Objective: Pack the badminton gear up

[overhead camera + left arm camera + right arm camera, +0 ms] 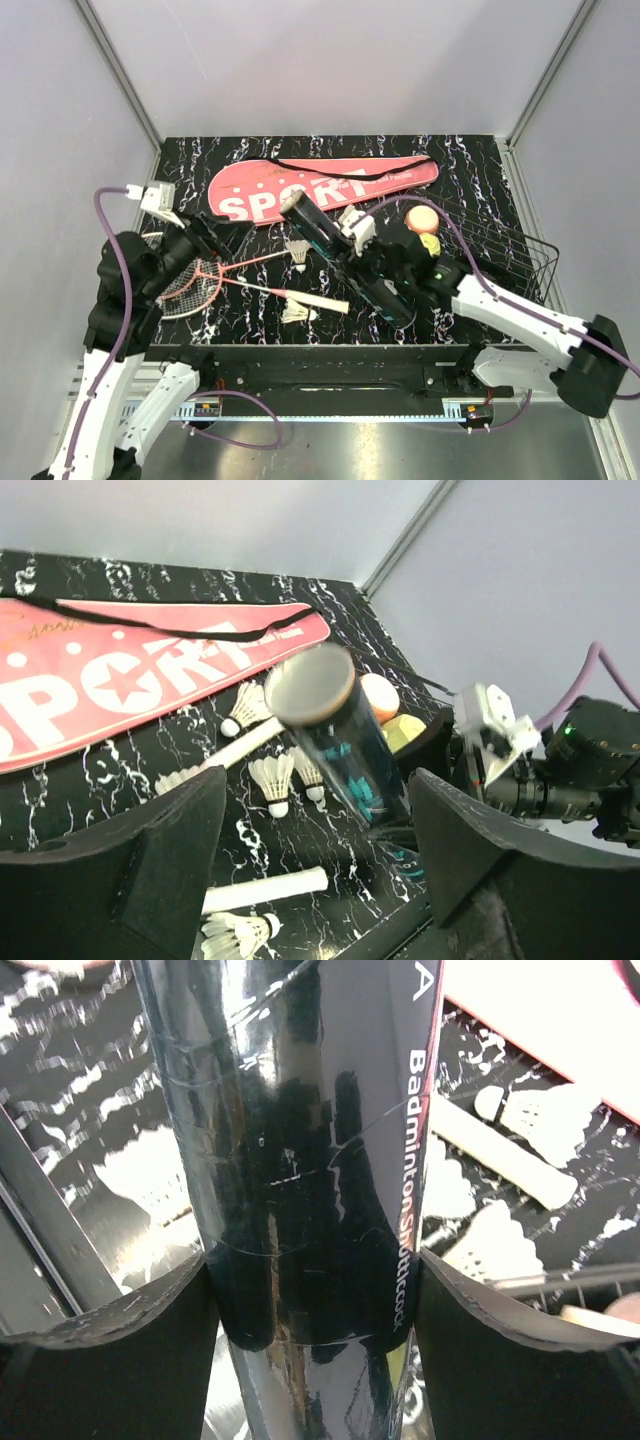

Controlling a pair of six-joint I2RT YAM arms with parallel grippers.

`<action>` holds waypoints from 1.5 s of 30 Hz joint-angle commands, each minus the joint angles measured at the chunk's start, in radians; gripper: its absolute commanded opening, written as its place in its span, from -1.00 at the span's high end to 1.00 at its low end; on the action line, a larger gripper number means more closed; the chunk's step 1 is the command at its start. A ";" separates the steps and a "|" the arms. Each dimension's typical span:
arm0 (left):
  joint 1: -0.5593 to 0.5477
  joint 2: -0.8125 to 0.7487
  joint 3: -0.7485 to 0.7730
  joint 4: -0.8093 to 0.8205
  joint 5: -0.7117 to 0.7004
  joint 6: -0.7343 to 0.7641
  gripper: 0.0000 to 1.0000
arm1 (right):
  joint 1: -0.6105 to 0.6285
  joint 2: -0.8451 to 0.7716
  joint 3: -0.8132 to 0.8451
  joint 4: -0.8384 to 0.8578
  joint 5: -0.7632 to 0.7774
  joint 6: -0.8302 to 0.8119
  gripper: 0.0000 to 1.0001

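Note:
My right gripper (375,265) is shut on the long black tube (345,260) and holds it tilted above the table. In the right wrist view both fingers press the tube (310,1160) at the gripper (315,1300). The tube's round end (310,685) points toward my left gripper (315,860), which is open and holds nothing. The pink "SPORT" cover (320,185) lies flat at the back. Two pink-red racquets (200,285) lie crossed at the left, with a white handle (320,300) reaching toward the middle. White shuttlecocks (297,255) (297,313) (352,215) lie loose around the tube.
A yellow-green ball and a peach ball lie just right of the tube. A black wire basket (510,260) sits at the right edge. Grey walls close in the back and both sides.

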 commanded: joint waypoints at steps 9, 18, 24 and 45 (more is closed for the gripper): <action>-0.001 0.316 0.249 -0.144 0.440 0.072 -0.20 | 0.011 -0.183 -0.217 0.234 -0.063 -0.226 0.06; -0.061 0.357 0.187 -0.146 0.478 0.112 -0.02 | 0.014 -0.177 -0.243 0.268 -0.082 -0.238 0.08; -0.125 0.408 0.198 -0.181 0.403 0.172 -0.05 | 0.016 -0.194 -0.272 0.311 -0.103 -0.252 0.09; -0.277 0.429 0.229 -0.244 0.268 0.266 1.00 | 0.019 -0.119 -0.286 0.402 0.007 -0.226 -0.26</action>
